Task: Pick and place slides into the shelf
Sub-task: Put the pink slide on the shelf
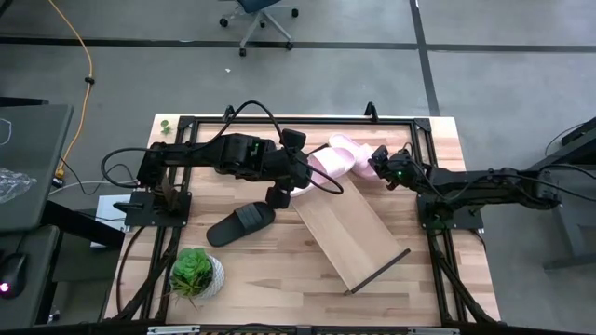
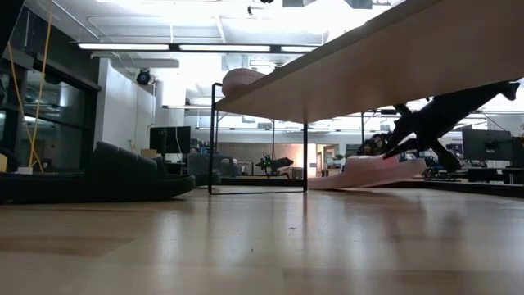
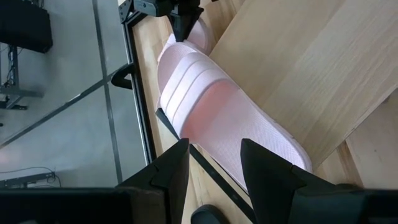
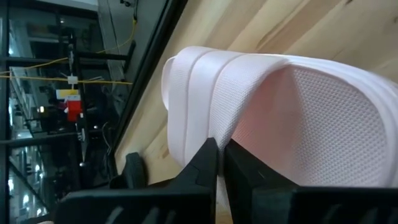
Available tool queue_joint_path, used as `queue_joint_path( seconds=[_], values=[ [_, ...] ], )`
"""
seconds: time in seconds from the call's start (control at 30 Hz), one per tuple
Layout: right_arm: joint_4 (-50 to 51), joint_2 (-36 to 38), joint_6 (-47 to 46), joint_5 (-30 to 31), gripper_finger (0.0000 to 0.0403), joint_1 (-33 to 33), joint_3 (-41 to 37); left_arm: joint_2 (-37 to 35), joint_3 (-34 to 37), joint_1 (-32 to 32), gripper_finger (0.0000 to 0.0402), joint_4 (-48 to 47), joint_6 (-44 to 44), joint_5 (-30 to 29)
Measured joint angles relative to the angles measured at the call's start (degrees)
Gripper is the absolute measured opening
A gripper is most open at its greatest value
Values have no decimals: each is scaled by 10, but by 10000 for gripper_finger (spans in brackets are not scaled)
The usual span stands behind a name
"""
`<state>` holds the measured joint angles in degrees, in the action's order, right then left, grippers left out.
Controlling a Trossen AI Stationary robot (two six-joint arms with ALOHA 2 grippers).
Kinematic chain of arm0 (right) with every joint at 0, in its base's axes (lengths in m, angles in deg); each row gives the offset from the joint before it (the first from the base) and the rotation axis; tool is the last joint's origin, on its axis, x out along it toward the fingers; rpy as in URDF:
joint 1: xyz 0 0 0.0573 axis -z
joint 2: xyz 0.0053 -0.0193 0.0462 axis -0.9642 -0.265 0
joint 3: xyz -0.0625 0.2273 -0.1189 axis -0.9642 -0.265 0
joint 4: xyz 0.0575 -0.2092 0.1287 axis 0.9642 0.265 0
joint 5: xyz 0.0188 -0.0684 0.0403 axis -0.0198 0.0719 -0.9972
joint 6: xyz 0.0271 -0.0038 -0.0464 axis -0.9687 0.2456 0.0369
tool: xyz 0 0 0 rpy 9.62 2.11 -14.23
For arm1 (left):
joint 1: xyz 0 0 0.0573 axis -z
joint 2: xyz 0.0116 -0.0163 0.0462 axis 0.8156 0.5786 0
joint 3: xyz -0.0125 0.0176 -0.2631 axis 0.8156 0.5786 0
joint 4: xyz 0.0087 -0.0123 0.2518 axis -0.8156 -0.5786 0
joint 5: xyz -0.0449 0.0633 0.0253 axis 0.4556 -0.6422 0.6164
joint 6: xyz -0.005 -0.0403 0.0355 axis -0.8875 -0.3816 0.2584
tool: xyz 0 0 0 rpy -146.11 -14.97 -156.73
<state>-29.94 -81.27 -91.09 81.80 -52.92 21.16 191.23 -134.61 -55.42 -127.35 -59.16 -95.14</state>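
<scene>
right gripper (image 4: pixel 221 163): fingers pinched together against pink slide's (image 4: pixel 273 118) strap edge | left gripper (image 3: pixel 214 165): fingers apart, second pink slide (image 3: pixel 217 112) just ahead, on shelf (image 3: pixel 311 68) end

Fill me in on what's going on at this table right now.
A two-armed robot is putting slides onto a wooden shelf that lies diagonally on the table. The right gripper is shut on a pink slide at the shelf's far end. The left gripper is open, hovering over a second pink slide that lies partly on the shelf's far end. One black slide lies on the tabletop beside the shelf, near a small potted plant.
</scene>
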Motion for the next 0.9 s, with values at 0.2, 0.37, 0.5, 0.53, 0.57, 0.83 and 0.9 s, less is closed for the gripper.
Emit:
queue_joint_path(
  seconds=[0.2,0.37,0.5,0.53,0.57,0.83,0.9],
  values=[
    [3,3,1,5,1,0,0,0,0,0,133,0,0,0],
    [-21,3,22,21,0,0,0,0,0,0,133,0,0,0],
    [-43,3,26,46,0,0,0,0,0,0,133,0,0,0],
    [-45,3,26,48,0,0,0,0,0,0,133,0,0,0],
    [-46,3,26,49,0,0,0,0,0,0,133,0,0,0],
    [-115,3,59,67,0,0,0,0,0,0,133,-1,0,0],
    [-128,6,60,74,0,0,0,0,0,0,133,-1,0,0]
  ],
)
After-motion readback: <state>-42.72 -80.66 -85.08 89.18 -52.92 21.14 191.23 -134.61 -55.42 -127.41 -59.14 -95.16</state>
